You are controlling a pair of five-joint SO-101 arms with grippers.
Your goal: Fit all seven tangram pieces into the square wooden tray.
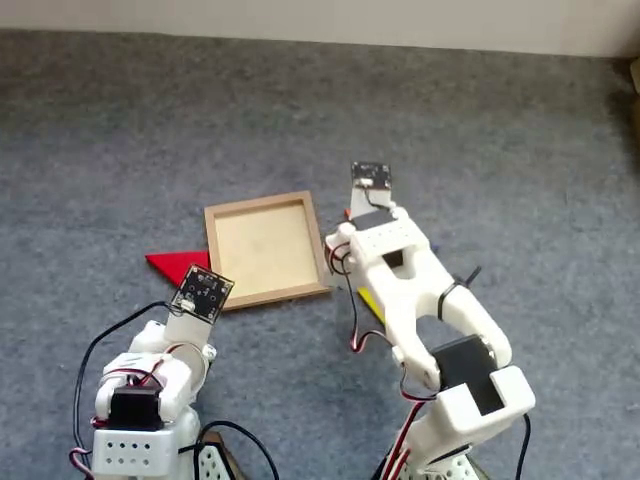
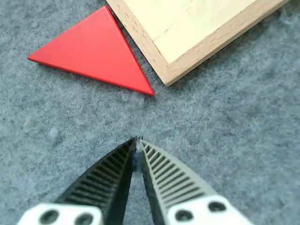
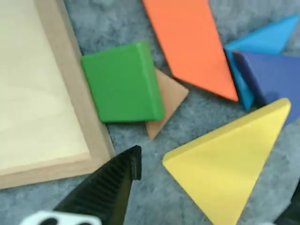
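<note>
The square wooden tray [image 1: 262, 206] lies mid-table with nothing in it. A red triangle [image 1: 178, 265] lies flat against its left side. My left gripper [image 2: 137, 141] is shut and holds nothing, a short way from the red triangle [image 2: 96, 49] and the tray corner [image 2: 187, 51]. Right of the tray rim [image 3: 79, 103] lie a green square [image 3: 123, 82] resting on a brown triangle [image 3: 168, 101], an orange parallelogram [image 3: 190, 42], a light blue triangle [image 3: 262, 44], a dark blue triangle [image 3: 274, 77] and a yellow triangle [image 3: 229, 159]. My right gripper [image 3: 213, 185] is open astride the yellow triangle.
Grey carpet covers the table on all sides. The right arm [image 1: 420, 290] hides most of the pieces beside the tray; a yellow edge [image 1: 372, 305] shows under it. Cables trail near both arm bases at the front.
</note>
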